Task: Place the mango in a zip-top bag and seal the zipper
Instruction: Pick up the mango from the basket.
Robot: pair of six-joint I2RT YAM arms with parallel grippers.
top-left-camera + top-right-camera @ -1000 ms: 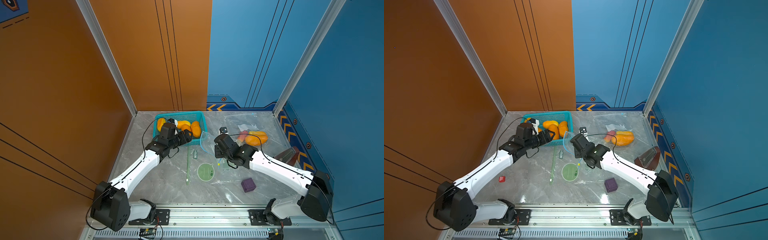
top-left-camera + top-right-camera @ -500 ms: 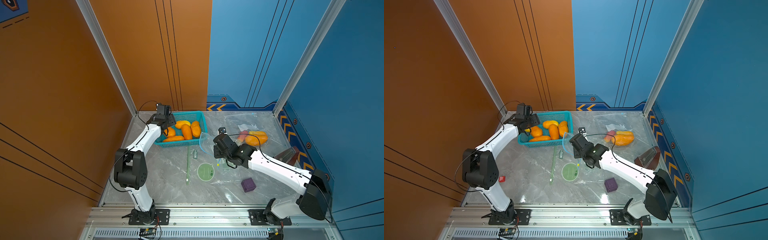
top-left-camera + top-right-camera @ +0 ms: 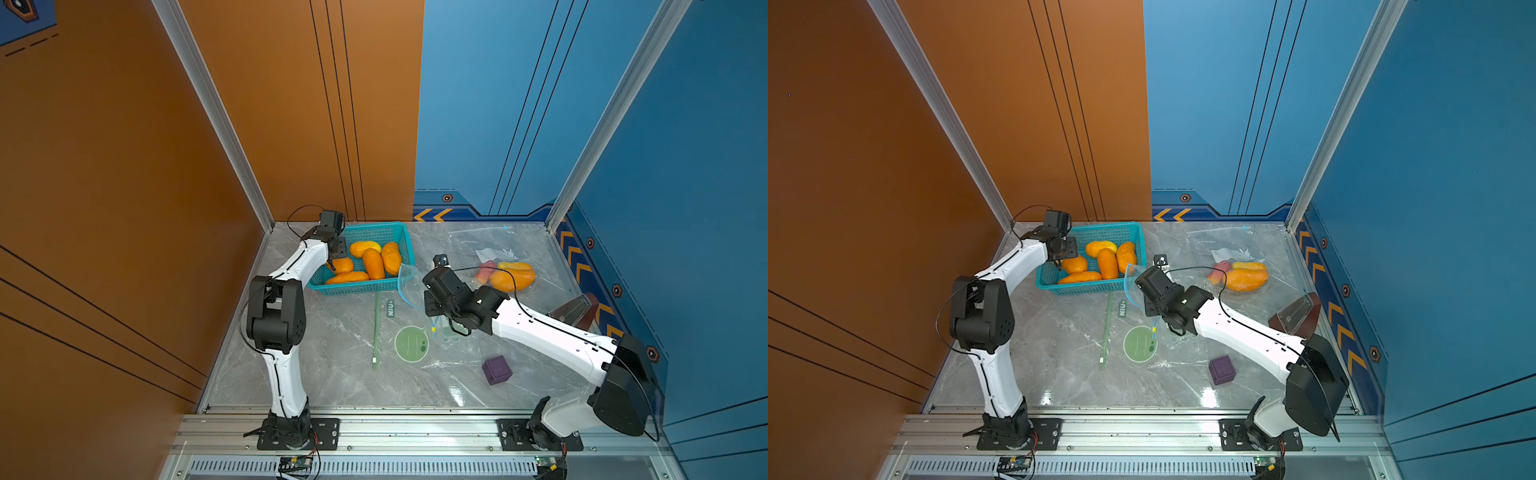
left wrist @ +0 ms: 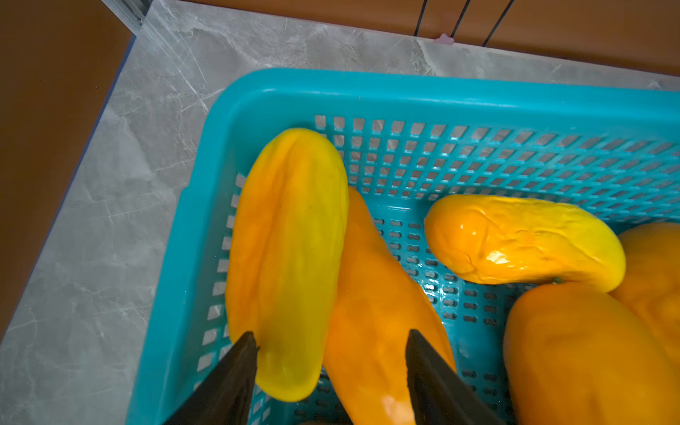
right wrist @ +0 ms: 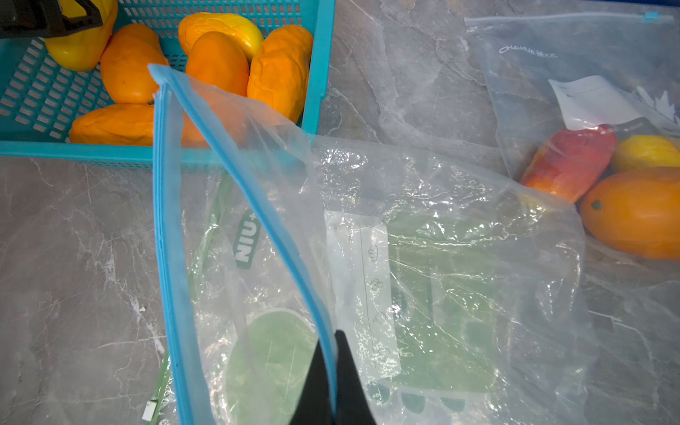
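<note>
Several orange and yellow mangoes lie in a teal basket (image 3: pixel 361 286) (image 4: pixel 404 84) at the back left. My left gripper (image 3: pixel 332 264) (image 4: pixel 331 338) reaches down into the basket's left end, open. Between its jaws are the end of a yellow mango (image 4: pixel 290 235) and the orange mango (image 4: pixel 375 320) beside it; one fingertip touches the yellow one. Both mangoes rest in the basket. My right gripper (image 3: pixel 428 309) (image 5: pixel 333 338) is shut on the blue zipper rim (image 5: pixel 257 206) of a clear zip-top bag (image 5: pixel 441 257) and holds its mouth lifted and gaping beside the basket.
Another clear bag (image 3: pixel 507 274) at the back right holds orange, yellow and red fruit. A purple cube (image 3: pixel 496 370) sits near the front right, and a brown and clear box (image 3: pixel 573 309) stands by the right wall. A green strip (image 3: pixel 377 328) lies in front of the basket.
My left arm has swung from reaching across the basket's front to coming down over its left end, and its jaws have narrowed around the mangoes. The right gripper stays shut on the bag rim.
</note>
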